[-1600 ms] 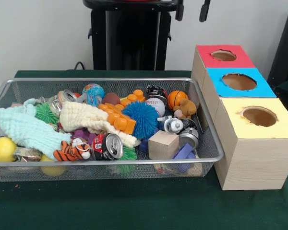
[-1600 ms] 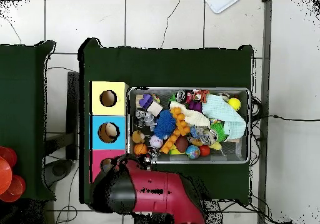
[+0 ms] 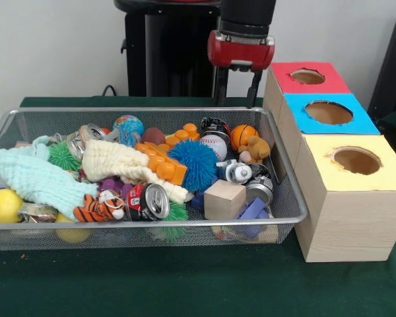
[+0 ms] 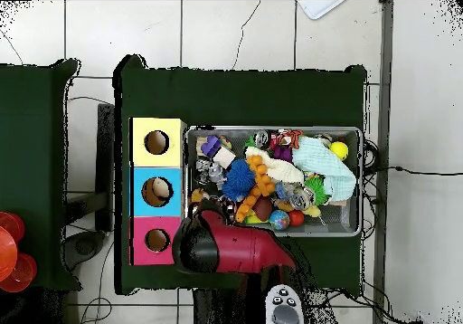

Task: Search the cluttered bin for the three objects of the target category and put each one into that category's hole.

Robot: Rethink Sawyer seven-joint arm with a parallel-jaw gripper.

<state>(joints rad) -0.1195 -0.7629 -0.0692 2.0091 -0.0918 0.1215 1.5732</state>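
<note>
The silver wire-mesh bin (image 3: 152, 224) is full of clutter. A tan-brown plush (image 3: 256, 150) sits at its right side beside the orange basketball (image 3: 243, 137). A tiger-striped plush (image 3: 96, 208) lies at the near left against the rim. I cannot pick out a third plush. The red-topped hole (image 3: 307, 76) is on the farthest box at the right and also shows in the overhead view (image 4: 156, 240). My gripper (image 3: 237, 98) hangs open and empty behind the bin's far right rim, lower than the clutter. In the overhead view the arm (image 4: 203, 243) covers it.
Blue-topped (image 3: 328, 113) and yellow-topped (image 3: 356, 160) holes sit in front of the red one. The bin also holds a mint cloth (image 3: 33, 175), a blue spiky ball (image 3: 198, 162), a wooden cube (image 3: 224, 199), a soda can (image 3: 148, 201), orange blocks and a yellow ball (image 3: 1, 206).
The arm has come down from its raised pose over the red-topped box. The gripper has come down into the front view behind the bin's far right rim. The bin's contents have not moved.
</note>
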